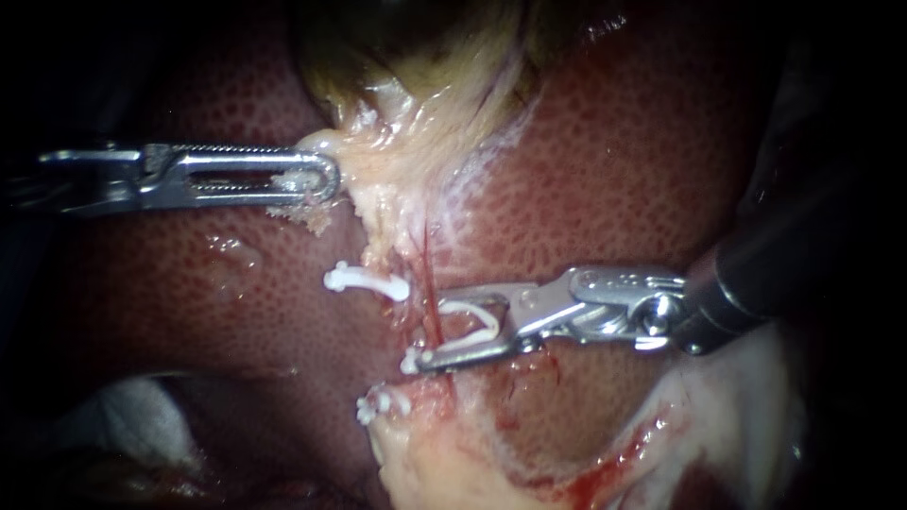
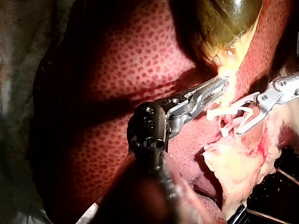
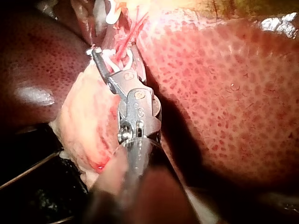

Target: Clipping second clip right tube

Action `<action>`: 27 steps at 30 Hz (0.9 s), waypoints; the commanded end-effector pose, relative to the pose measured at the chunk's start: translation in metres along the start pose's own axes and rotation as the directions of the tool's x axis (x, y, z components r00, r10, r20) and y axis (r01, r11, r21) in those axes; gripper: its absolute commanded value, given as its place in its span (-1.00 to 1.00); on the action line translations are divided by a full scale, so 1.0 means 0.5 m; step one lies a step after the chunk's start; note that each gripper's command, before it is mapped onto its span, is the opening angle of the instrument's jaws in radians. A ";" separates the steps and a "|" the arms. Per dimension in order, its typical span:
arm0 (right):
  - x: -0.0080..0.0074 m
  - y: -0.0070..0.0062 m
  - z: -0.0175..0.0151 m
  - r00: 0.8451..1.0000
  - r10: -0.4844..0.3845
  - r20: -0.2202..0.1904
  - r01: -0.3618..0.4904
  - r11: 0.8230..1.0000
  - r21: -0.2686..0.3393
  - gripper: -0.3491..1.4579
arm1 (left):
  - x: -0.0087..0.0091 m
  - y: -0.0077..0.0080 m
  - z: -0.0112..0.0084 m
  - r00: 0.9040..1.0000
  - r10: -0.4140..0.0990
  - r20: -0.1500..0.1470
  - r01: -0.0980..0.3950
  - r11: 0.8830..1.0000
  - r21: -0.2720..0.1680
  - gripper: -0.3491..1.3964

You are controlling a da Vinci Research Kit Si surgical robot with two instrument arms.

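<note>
Straddling the right tube (image 1: pixel 431 274), the jaws of your right instrument (image 1: pixel 427 332) stand wide, holding an unclosed white clip (image 1: pixel 477 321) | your left instrument (image 1: pixel 326 179) clamps pale tissue (image 1: pixel 378 161) below the gallbladder (image 1: pixel 416 38) | likely risk: tube slips past the jaw tips, or you catch the seated clip (image 1: pixel 367 281) nearby.

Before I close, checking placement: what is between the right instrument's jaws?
The right instrument holds a white clip, its legs straddling the thin red tube. What lies behind the tube is covered.

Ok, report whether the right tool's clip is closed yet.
Open: the clip lies spread between the parted jaws of the right tool, tube passing through.
</note>
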 end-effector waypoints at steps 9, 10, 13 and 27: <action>0.0009 -0.0009 0.0025 0.998 0.068 -0.020 -0.066 0.994 0.092 -0.14 | -0.0004 0.0000 0.0005 1.000 0.001 0.001 -0.001 1.000 -0.002 -1.00; 0.0009 -0.0008 0.0026 0.997 0.079 -0.021 -0.076 0.993 0.095 -0.15 | -0.0004 0.0000 0.0005 1.000 0.001 0.001 -0.001 1.000 -0.002 -1.00; 0.0009 -0.0005 0.0027 0.994 0.109 -0.019 -0.106 0.990 0.094 -0.25 | -0.0005 0.0000 0.0006 1.000 0.001 0.001 -0.001 1.000 -0.002 -1.00; -0.0005 0.0002 0.0005 0.958 0.286 -0.011 -0.284 0.954 0.095 -1.00 | -0.0006 0.0000 0.0008 1.000 0.002 0.001 -0.002 1.000 -0.001 -1.00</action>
